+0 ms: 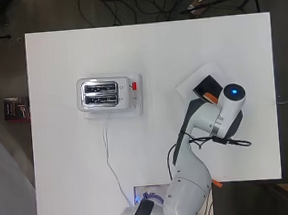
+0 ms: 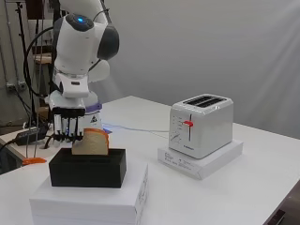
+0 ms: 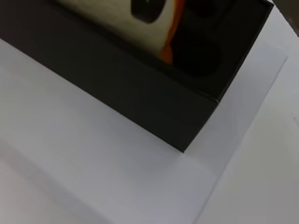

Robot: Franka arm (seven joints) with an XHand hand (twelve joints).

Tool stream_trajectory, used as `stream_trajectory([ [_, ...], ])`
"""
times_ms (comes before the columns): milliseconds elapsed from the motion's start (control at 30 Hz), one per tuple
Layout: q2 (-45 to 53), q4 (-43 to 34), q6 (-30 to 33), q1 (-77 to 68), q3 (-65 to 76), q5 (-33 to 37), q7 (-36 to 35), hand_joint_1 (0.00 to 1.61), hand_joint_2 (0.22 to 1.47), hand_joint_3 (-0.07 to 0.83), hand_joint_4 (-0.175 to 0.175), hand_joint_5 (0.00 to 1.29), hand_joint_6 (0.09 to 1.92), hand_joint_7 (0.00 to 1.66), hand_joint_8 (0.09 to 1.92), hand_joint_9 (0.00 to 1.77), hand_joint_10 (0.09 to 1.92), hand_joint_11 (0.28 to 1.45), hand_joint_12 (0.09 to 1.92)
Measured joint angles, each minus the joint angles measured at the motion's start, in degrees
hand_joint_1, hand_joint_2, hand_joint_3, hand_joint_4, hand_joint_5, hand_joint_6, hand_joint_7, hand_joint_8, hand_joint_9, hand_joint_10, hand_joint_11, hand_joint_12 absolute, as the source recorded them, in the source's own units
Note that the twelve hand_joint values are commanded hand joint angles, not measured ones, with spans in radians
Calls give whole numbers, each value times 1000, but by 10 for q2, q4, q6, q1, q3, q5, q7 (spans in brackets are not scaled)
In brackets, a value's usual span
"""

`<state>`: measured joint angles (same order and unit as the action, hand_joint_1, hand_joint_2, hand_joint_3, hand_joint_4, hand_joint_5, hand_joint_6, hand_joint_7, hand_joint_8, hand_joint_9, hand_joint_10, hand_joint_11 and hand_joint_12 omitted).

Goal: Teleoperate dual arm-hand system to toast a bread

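A bread slice (image 2: 91, 143) with an orange-brown crust stands upright in a black box (image 2: 88, 168), its upper part sticking out. The hand (image 2: 65, 124) hangs at a slant over the box's left end, its fingers along one face of the slice. In the wrist view a dark fingertip (image 3: 147, 8) lies against the pale face of the bread slice (image 3: 117, 14), so the hand pinches it. Apart from the box stands the white toaster (image 2: 201, 124), two empty slots on top and its red lever (image 2: 188, 123) up. From overhead the toaster (image 1: 105, 93) is left of the box (image 1: 207, 86).
The black box rests on a white stack (image 2: 89, 199) near the table's edge. The toaster sits on a flat white base (image 2: 201, 161), and its white cable (image 1: 110, 160) runs down the table toward the arm's base. Bare white table lies between box and toaster.
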<state>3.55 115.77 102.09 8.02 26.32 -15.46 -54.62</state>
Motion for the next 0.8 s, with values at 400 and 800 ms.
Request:
stream_trajectory([
  [400, 16, 28, 24, -459, 508, 117, -77, 697, 1091, -7, 16, 502, 87, 624, 87, 772, 87, 571, 87],
  [800, -22, 24, 5, -570, 554, 69, -92, 615, 942, -29, 16, 387, 87, 472, 87, 574, 87, 432, 87],
])
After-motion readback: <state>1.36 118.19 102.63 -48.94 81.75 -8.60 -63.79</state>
